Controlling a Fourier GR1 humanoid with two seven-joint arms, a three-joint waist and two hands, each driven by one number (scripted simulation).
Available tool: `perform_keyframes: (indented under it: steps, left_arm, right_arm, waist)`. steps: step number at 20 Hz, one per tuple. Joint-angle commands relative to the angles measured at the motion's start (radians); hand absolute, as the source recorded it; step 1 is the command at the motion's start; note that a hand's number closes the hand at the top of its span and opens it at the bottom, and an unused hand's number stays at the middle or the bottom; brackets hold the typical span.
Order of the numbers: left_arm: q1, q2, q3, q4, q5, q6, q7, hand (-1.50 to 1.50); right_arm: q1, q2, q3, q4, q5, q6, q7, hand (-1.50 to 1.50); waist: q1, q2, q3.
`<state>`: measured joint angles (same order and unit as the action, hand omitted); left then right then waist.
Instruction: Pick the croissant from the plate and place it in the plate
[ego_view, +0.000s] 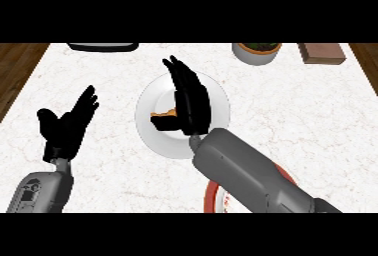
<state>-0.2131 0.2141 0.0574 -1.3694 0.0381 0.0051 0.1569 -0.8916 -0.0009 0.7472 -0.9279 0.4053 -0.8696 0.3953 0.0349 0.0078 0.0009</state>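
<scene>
1. Your right hand (188, 97) is hanging over the white plate (151, 135), which is lying near the middle of the counter (310, 110). Its fingers are straight and pointing toward the far edge; they are gripping nothing.
2. The croissant (165, 116) is sitting on the white plate, touching or just beside the left side of your right hand. Only a small brown part is showing, because the hand is hiding the rest.
3. I cannot tell its long axis for sure; the visible part seems to be running left to right, across the line of your fingers.
4. Your right hand is much nearer to the croissant. Your left hand (68, 125) is resting open, fingers up, near the counter's left edge, well apart from the plate.
5. The red plate (211, 197) is lying at the near edge, mostly under your right forearm. In my judgement this is the goal, so the croissant is not yet picked.
6. The counter is white marble. At the far edge a pot (256, 53), a brown block (322, 53) and a dark thing (103, 47) are standing, well apart from the work.
7. I think the next move is asking you to close the fingers around the croissant from its right side.
</scene>
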Motion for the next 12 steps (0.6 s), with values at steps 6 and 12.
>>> perform_keyframes:
  steps: [6,12]
  left_arm:
    - [0.036,-0.020,-0.009,-0.017,-0.019,0.017,-0.013,0.00]
    - [0.025,0.012,0.043,0.004,0.010,-0.009,-0.012,0.00]
  right_arm:
    - [0.119,0.001,-0.106,-0.245,-0.317,0.013,-0.085,-1.50]
    - [0.270,-0.008,-0.222,-0.257,-0.444,0.208,-0.341,-1.50]
  waist:
    - [-0.013,-0.003,0.000]
    - [-0.031,-0.005,0.000]
